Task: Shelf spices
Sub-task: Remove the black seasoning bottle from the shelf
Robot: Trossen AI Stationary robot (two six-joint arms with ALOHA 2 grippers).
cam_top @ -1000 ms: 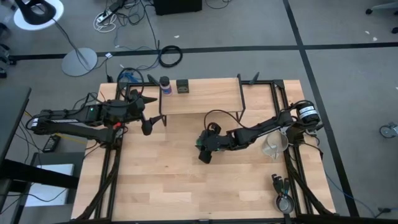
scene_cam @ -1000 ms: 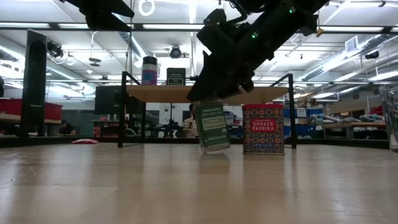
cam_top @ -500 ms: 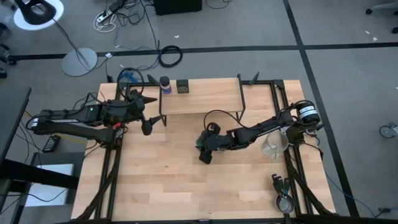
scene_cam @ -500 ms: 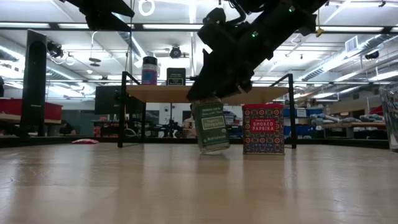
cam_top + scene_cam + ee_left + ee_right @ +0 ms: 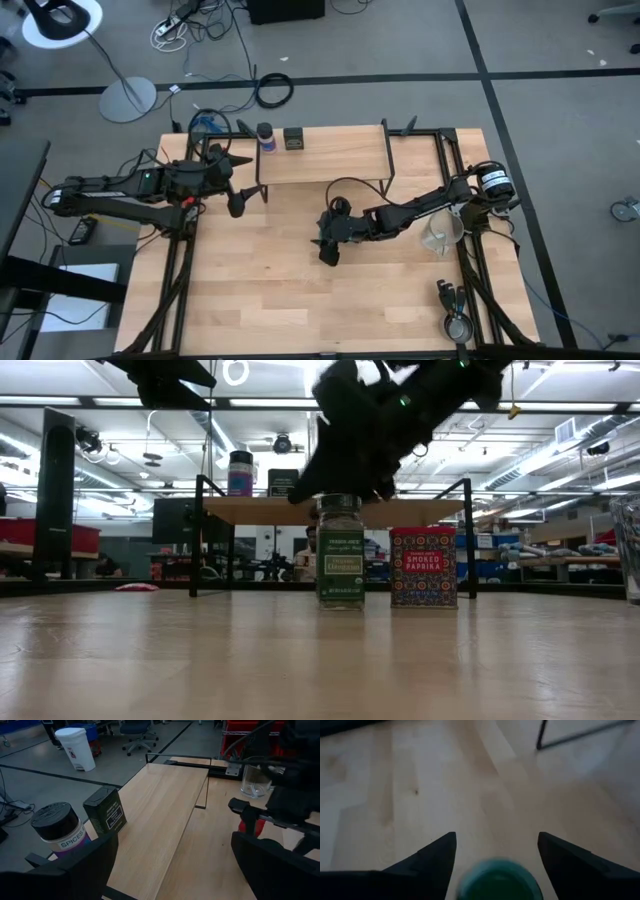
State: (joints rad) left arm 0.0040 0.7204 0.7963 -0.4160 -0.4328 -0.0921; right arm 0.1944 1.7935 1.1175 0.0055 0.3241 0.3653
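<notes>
Green jar: the green jar (image 5: 340, 565) stands upright on the surface (image 5: 270, 290), its long axis vertical, in front of the shelf (image 5: 325, 155) and not under its plank.
Right tool: the right tool (image 5: 331, 240) sits right over the jar's lid; in the right wrist view its two dark fingers (image 5: 430, 860) are spread either side of the green cap with bare wood showing between finger and cap, so it grips nothing.
Key relation: the jar lies straight below the right tool, between its parted fingers; a grasp would call for closing across the lid or neck, with the jar kept vertical.
Nearer arm: the right arm by far; the left tool (image 5: 238, 198) waits near the shelf's left end, well apart from the jar, fingers wide apart and empty in its wrist view.
Already shelved: the black-capped jar (image 5: 265, 135) and the dark olive tin (image 5: 293, 139) stand side by side at the plank's left end.
Still down: the red paprika tin (image 5: 423, 566) stands just beside the green jar in the low view.
Way to the shelf: from the jar, the plank's free part lies up and beyond it, to the right of the two shelved containers.
</notes>
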